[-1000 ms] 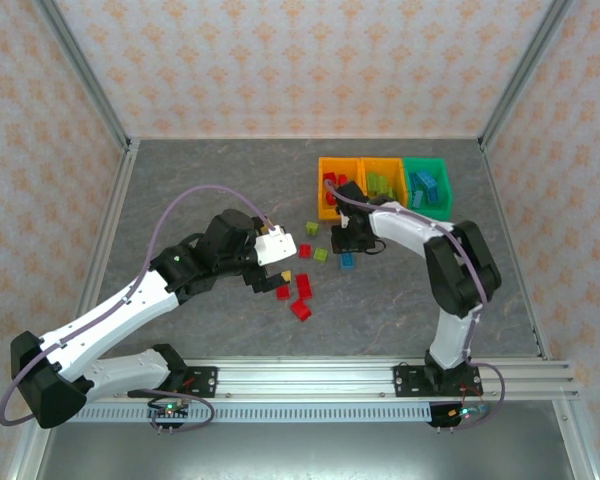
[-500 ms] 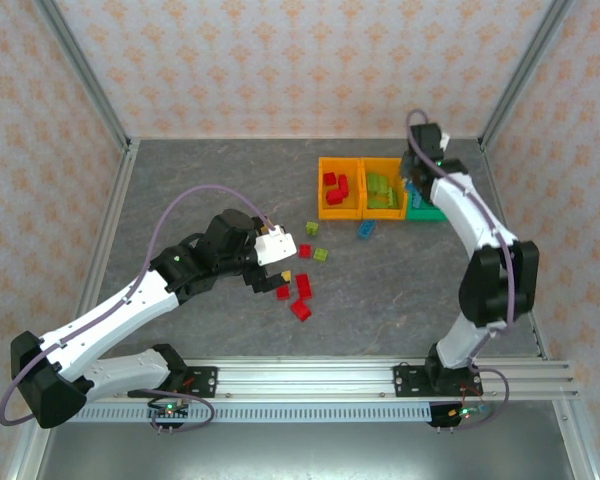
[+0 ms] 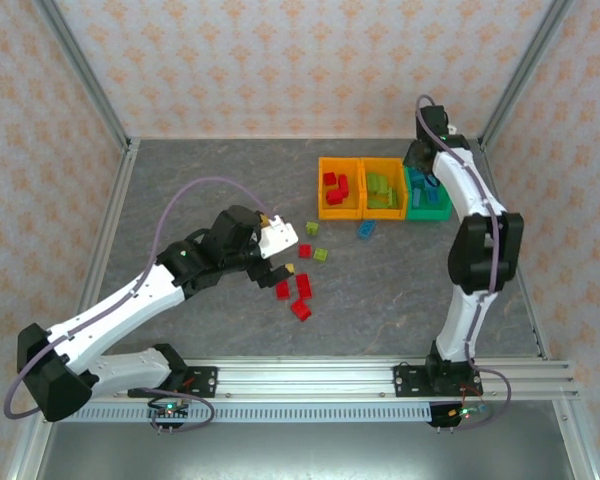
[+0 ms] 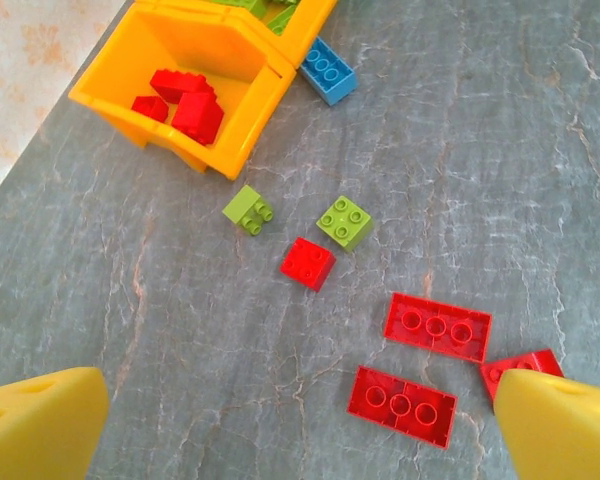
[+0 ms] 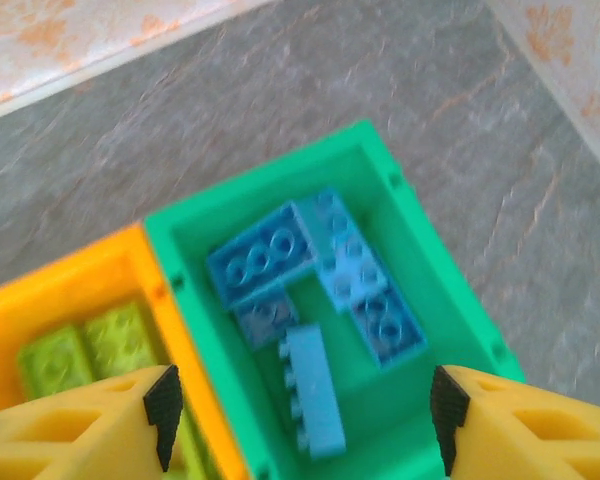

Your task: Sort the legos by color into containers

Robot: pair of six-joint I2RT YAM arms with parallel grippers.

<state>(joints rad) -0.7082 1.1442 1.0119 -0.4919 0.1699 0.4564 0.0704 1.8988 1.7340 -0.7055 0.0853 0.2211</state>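
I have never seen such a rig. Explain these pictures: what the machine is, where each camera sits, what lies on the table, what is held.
Two robot arms are bolted at the near edge of a grey table, sorting toy bricks by colour. One picture looks down from above and behind them; the other two come from a camera on each wrist, yellow fingers in view. Three bins stand in a row: an orange bin holding red, a second orange bin holding lime green, a green bin holding blue. Loose on the table lie several red bricks, two green bricks and one blue brick. The left gripper hangs open over them; the right gripper is open above the green bin. Neither holds anything.
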